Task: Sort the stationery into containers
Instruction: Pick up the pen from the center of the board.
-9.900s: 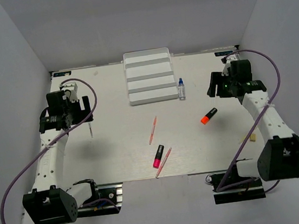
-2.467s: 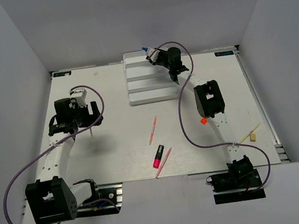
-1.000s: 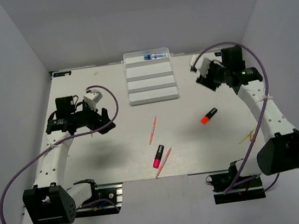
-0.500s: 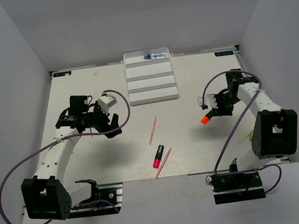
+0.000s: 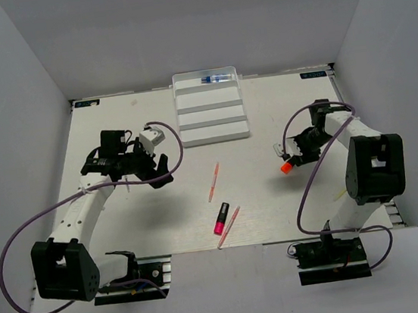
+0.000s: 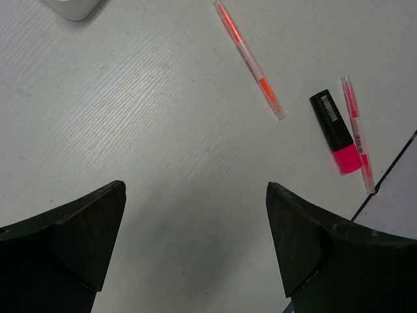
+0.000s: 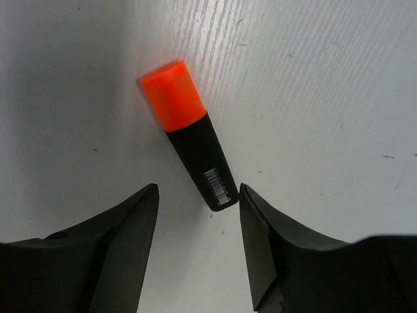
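The white tray (image 5: 213, 125) stands at the back centre. The blue-capped bottle (image 5: 215, 78) lies in its rear row. My right gripper (image 5: 292, 158) is open just over the orange-and-black marker (image 5: 287, 167). In the right wrist view the marker (image 7: 189, 140) lies flat, its black end between my right gripper's (image 7: 199, 190) fingertips, untouched. My left gripper (image 5: 155, 171) is open and empty above bare table. Its wrist view (image 6: 195, 189) shows the pink-and-black marker (image 6: 335, 130) and two pink-orange sticks (image 6: 251, 62) (image 6: 357, 134). The eraser is hidden.
The pink marker (image 5: 221, 218) and one stick (image 5: 230, 226) lie near the table's front edge, and the other stick (image 5: 213, 181) lies mid-table. A pale sliver (image 5: 341, 194) shows beside the right arm. A tray corner (image 6: 71, 6) shows in the left wrist view.
The bottle went from the table into the tray's rear row. My right gripper came back and down over the orange marker. My left gripper swung right toward the table's middle.
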You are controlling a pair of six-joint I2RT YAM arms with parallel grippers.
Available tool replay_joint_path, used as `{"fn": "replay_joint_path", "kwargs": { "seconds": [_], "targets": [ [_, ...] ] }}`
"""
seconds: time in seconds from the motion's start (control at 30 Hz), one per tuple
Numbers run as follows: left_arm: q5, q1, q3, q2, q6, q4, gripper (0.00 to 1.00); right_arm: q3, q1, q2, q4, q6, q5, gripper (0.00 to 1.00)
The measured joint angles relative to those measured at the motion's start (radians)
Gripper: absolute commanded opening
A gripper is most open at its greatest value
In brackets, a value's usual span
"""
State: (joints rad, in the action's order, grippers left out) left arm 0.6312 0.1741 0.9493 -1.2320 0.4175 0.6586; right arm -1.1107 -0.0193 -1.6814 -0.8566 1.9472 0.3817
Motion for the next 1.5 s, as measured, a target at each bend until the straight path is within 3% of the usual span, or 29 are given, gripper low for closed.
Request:
{"fn": "replay_joint_path", "kwargs": {
  "seconds": [0.53,0.67,0.9,1.03,1.17,1.33,1.5],
  "targets": [
    [-0.008,0.000,0.000,-0.010,-0.007,-0.008,0.98,-0.048,0.068,-0.126,0.014,0.024,-0.016,0.53],
    [-0.014,0.000,0.000,-0.010,-0.006,-0.008,0.98,-0.080,0.088,-0.158,0.000,0.024,-0.018,0.41],
    [-0.022,0.000,-0.001,-0.010,0.001,-0.008,0.98,-0.102,0.103,-0.176,-0.018,0.023,-0.032,0.37],
    [-0.023,0.000,-0.001,-0.010,0.001,-0.008,0.98,-0.112,0.111,-0.182,-0.030,0.006,-0.042,0.17],
    [-0.023,0.000,-0.001,-0.010,0.001,-0.009,0.98,-0.143,0.124,-0.200,-0.058,-0.039,-0.040,0.11],
    [-0.025,0.000,-0.007,-0.010,0.000,-0.013,0.98,-0.273,0.150,-0.236,-0.097,-0.144,-0.004,0.05],
    [-0.016,0.000,-0.008,-0.010,-0.024,-0.019,0.98,-0.525,0.180,-0.254,-0.100,-0.286,0.062,0.00]
  ]
}}
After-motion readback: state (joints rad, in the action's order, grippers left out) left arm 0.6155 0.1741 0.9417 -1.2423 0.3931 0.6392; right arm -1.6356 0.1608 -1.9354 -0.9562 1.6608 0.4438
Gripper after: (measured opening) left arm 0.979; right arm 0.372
